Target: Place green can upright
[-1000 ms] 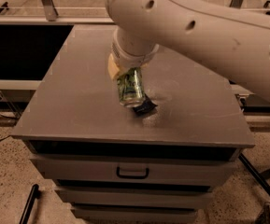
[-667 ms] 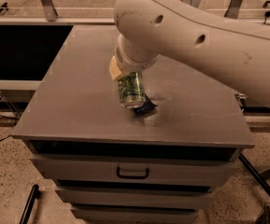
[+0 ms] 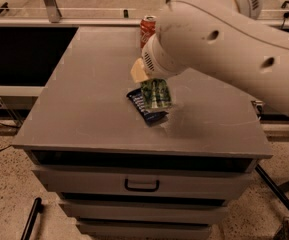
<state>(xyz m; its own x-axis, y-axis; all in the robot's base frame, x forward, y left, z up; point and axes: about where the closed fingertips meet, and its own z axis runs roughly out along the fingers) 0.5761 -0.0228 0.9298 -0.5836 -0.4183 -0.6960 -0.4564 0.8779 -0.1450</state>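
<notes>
From where I stand, the left half of the tabletop [image 3: 84,109] is bare grey surface. Taken from the gripper [image 3: 151,81], everything from seven round to eleven o'clock is free to pass over. The gripper hangs near the middle, closed round the green can [image 3: 157,95]. A blue packet [image 3: 145,109] lies at the can's base and spreads toward seven o'clock. A red can [image 3: 148,26] stands at twelve o'clock by the far edge, well apart. The big white arm [image 3: 219,39] fills the air from one to three o'clock and bars any way in there. Toward five o'clock, the front right corner lies open.
</notes>
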